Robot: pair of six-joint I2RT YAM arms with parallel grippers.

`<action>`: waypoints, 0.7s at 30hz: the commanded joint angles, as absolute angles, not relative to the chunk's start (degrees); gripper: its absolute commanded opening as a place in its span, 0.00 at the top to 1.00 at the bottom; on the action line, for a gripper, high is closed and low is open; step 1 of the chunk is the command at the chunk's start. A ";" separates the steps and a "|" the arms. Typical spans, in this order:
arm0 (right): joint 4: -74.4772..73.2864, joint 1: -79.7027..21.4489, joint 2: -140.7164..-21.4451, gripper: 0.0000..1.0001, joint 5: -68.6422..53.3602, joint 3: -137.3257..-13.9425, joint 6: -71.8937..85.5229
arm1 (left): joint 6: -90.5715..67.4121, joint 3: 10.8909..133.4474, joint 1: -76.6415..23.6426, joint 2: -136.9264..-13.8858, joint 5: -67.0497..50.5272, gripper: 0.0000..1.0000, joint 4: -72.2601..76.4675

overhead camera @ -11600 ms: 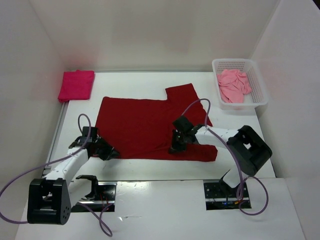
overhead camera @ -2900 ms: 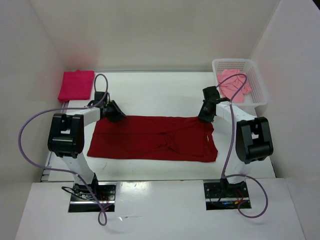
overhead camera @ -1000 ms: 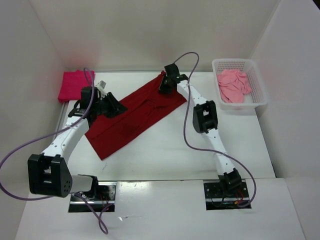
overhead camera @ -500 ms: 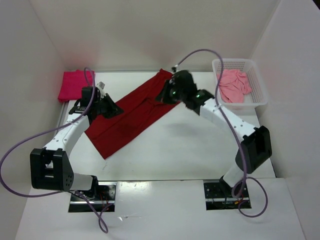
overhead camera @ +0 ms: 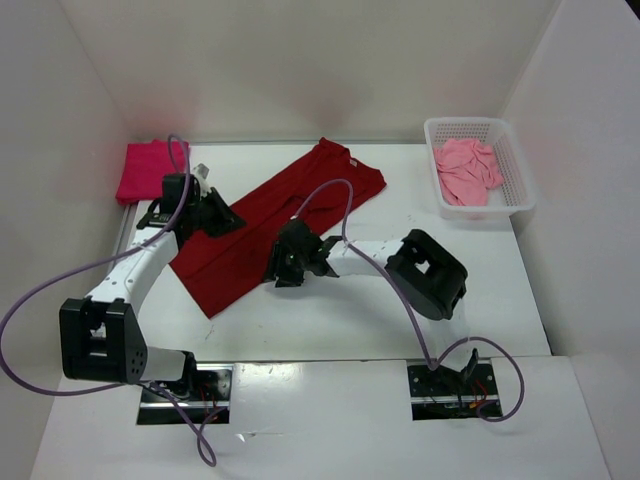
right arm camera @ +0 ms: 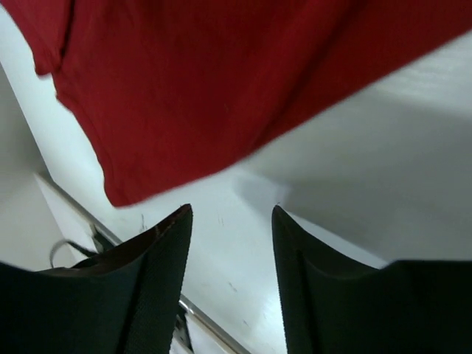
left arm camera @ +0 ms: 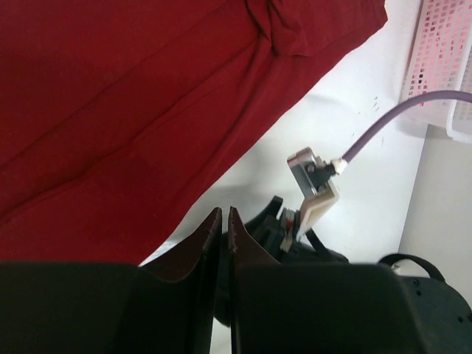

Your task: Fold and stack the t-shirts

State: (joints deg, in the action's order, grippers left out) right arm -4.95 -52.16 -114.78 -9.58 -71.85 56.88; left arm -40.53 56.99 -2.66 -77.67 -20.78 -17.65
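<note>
The dark red t-shirt (overhead camera: 270, 225) lies folded in a long band, running diagonally from front left to back middle of the table. My left gripper (overhead camera: 232, 218) hovers at the band's back-left edge. In the left wrist view the left gripper (left arm camera: 222, 214) is shut to a thin slit, with no cloth showing between its fingers and the red cloth (left arm camera: 133, 96) spread beyond them. My right gripper (overhead camera: 281, 270) sits low by the band's front-right edge. In the right wrist view the right gripper (right arm camera: 230, 214) is open over bare table, just short of the shirt's hem (right arm camera: 221, 74). The magenta t-shirt (overhead camera: 151, 170) lies folded at the back left.
A white mesh basket (overhead camera: 520, 175) at the back right holds the crumpled salmon-pink t-shirt (overhead camera: 467, 170). White walls close in the table on three sides. The right arm's purple cable (overhead camera: 325, 195) arches over the red shirt. The basket (left arm camera: 442, 59) also shows in the left wrist view.
My right gripper let go of the red shirt's back end, opened partway and swung across to the band's front-right edge. The left jaws closed; the left arm rose and shifted.
</note>
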 commanded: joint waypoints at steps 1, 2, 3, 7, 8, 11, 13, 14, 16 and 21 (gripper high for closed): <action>1.41 -52.47 -117.15 0.46 -4.58 -74.44 62.13 | -40.42 56.17 -2.20 -74.88 -20.65 0.87 -16.62; 0.62 -52.47 -118.81 0.44 -3.00 -74.44 62.75 | -40.43 56.16 -2.20 -74.88 -20.65 0.87 -16.61; 0.62 -52.47 -119.79 0.44 -2.99 -75.23 63.88 | -40.43 55.29 -2.20 -74.36 -20.65 0.87 -16.09; -2.54 -52.47 -125.06 0.65 -1.14 -80.23 65.82 | -40.43 53.97 -2.20 -74.36 -20.65 0.86 -16.08; -3.07 -52.47 -125.85 0.77 -1.14 -80.24 66.61 | -40.43 53.96 -2.20 -74.36 -20.65 0.84 -16.08; -2.46 -50.81 -124.47 0.95 -1.76 -77.71 65.84 | -39.73 53.96 -2.20 -75.67 -20.04 0.81 -15.56; -2.46 -49.66 -117.91 0.97 -2.99 -70.98 62.60 | -37.89 53.96 -2.20 -76.54 -20.04 0.78 -15.56; -2.46 -48.44 -114.90 0.98 -3.68 -68.06 60.84 | -37.88 53.96 -2.20 -77.25 -20.04 0.76 -16.08; -3.77 -46.68 -106.03 1.00 -5.79 -59.01 57.58 | -37.35 53.96 -2.20 -78.65 -20.04 0.74 -15.56; -13.60 -40.17 -90.81 1.00 -12.47 -41.41 47.91 | -36.83 57.64 -5.61 -84.63 -19.25 0.63 -13.36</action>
